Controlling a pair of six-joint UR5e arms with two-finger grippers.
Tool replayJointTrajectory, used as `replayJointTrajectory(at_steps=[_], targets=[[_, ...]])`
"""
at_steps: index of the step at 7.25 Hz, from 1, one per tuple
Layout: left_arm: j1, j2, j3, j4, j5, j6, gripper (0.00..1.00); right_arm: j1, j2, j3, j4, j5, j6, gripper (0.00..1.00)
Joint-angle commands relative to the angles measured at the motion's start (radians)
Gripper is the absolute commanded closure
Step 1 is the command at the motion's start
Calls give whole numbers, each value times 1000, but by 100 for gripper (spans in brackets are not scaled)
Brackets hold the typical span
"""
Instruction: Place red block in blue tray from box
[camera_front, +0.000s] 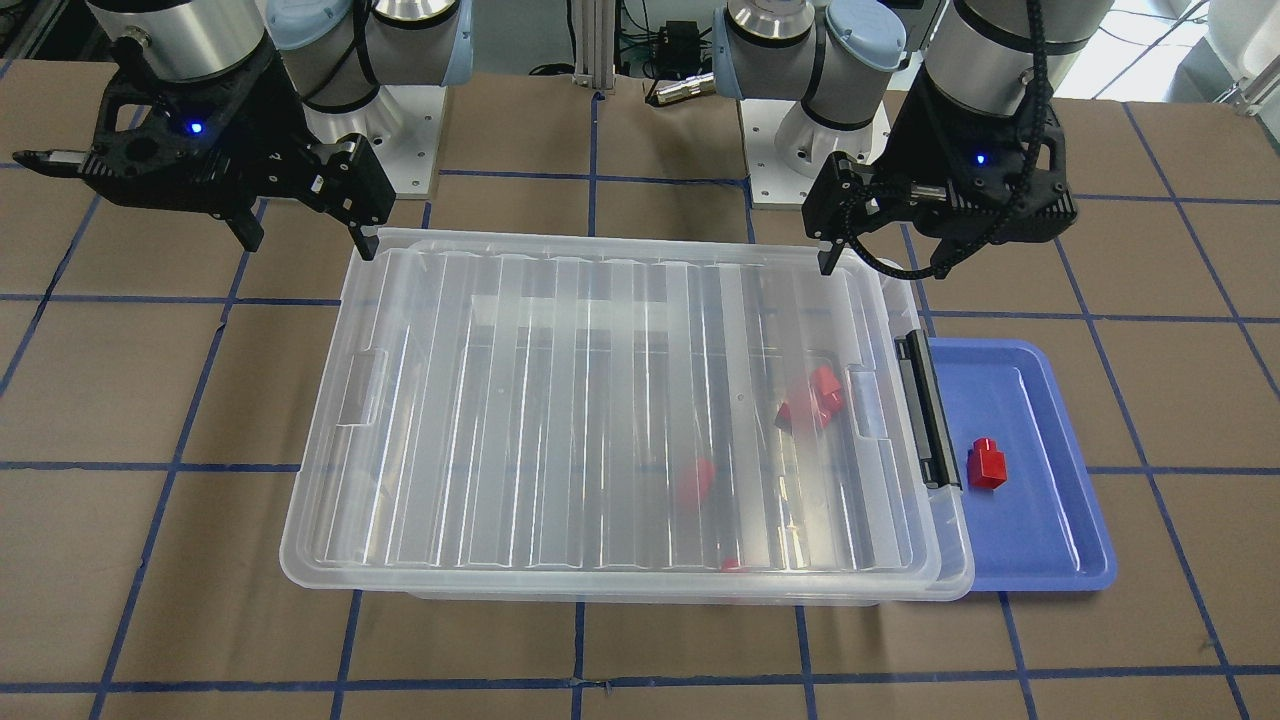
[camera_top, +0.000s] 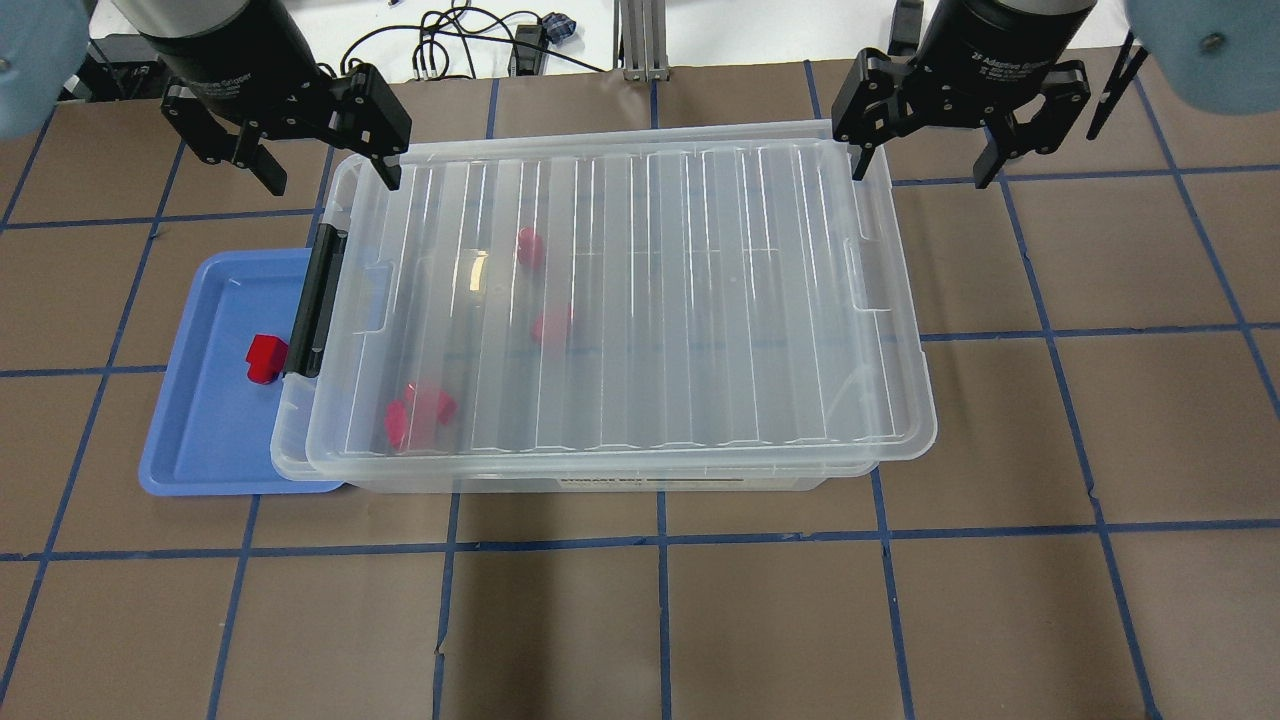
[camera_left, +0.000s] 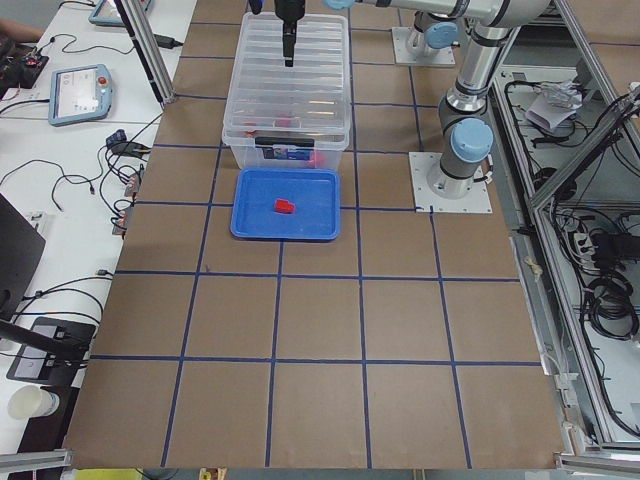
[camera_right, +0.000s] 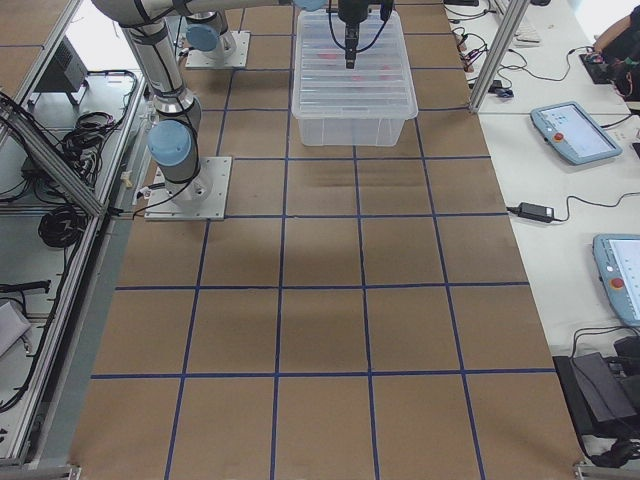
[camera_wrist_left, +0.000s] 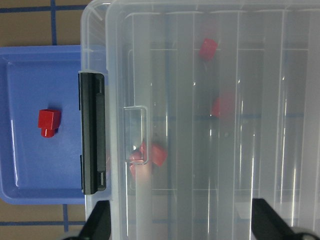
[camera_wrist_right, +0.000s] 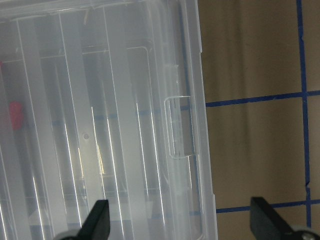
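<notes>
A red block (camera_front: 988, 465) lies in the blue tray (camera_front: 1040, 540), seen also in the overhead view (camera_top: 266, 358) and the left wrist view (camera_wrist_left: 48, 121). The clear box (camera_front: 600, 400) lies beside the tray with its ribbed lid on. Its black latch (camera_front: 930, 410) overlaps the tray's edge. Several more red blocks (camera_front: 812, 398) show blurred through the lid. My left gripper (camera_front: 885, 262) is open and empty above the lid's corner at the latch end. My right gripper (camera_front: 307, 238) is open and empty above the opposite corner on the same side.
The blue tray (camera_top: 200, 440) is partly covered by the box (camera_top: 640, 300). The brown table with blue tape lines (camera_top: 700, 620) stretches around them. Both arm bases (camera_front: 400, 150) stand just behind the box.
</notes>
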Motion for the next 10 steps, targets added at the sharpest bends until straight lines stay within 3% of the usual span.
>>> replayJointTrajectory(at_steps=[1, 10], targets=[[0, 11, -2, 21, -11, -1, 0, 1, -1, -1, 0, 0, 0, 0], [0, 18, -39, 75, -10, -5, 0, 1, -2, 4, -2, 0, 0, 0]])
